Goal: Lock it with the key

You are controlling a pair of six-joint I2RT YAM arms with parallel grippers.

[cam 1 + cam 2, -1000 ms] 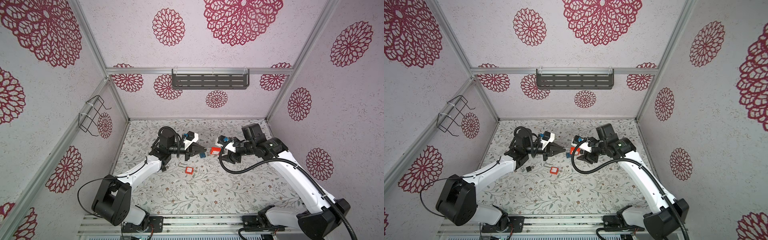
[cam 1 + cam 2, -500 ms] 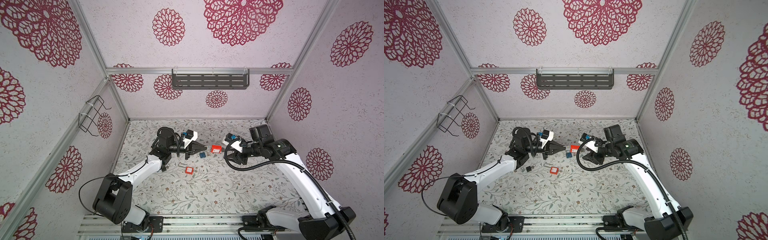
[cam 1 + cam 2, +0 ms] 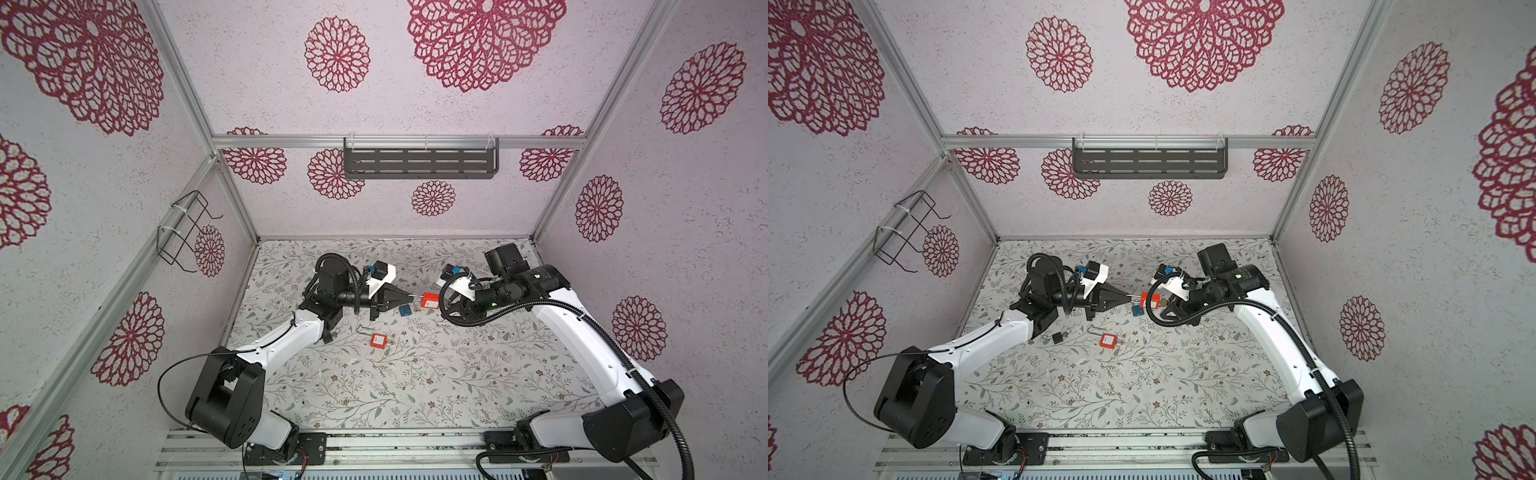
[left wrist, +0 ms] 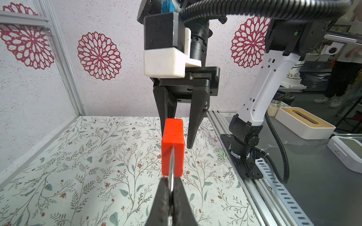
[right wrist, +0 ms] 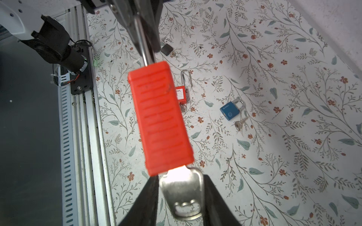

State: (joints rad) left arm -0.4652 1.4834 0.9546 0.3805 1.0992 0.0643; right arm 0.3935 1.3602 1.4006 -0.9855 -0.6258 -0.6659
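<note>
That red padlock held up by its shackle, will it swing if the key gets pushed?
Probably stiff: the red padlock has a blocky, ribbed body. It may pivot, since the left gripper pinches only its thin shackle. That smooth metal could also slip when the key is pushed.

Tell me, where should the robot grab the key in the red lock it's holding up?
The key's flat silver head, the only part outside the red padlock. Come straight at the lock's bottom end, opposite the shackle the left gripper pinches.
</note>
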